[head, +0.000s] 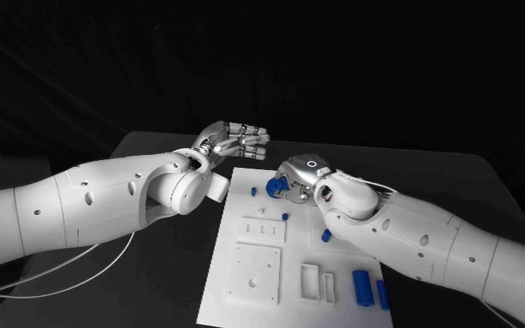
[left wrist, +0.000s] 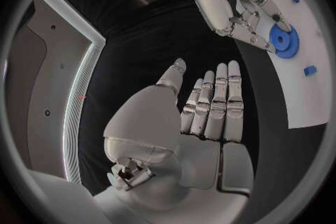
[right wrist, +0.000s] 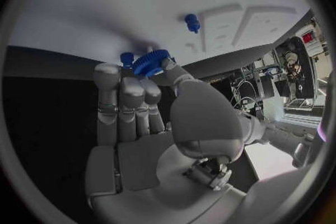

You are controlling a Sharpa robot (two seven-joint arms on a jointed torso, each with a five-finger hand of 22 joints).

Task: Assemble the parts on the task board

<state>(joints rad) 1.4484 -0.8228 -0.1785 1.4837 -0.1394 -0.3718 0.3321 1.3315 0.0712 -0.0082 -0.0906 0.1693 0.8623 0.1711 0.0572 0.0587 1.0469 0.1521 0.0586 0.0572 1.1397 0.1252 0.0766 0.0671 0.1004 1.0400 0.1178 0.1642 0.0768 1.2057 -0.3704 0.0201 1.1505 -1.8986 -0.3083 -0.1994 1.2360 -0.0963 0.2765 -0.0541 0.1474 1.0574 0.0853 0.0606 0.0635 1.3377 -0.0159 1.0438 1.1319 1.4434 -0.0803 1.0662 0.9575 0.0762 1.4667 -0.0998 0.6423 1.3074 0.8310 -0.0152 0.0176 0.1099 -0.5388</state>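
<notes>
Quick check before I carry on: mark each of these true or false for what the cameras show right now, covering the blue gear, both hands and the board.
1. The right hand holds the blue gear. True.
2. The left hand holds a blue part. False: it holds nothing, its fingers straight and side by side.
3. The gear is at the task board's far end. True.
4. Both hands are over the board. False: the left hand is over the black table beyond the board's far left corner.
5. Two blue cylinders lie near the board's near right corner. True.
</notes>
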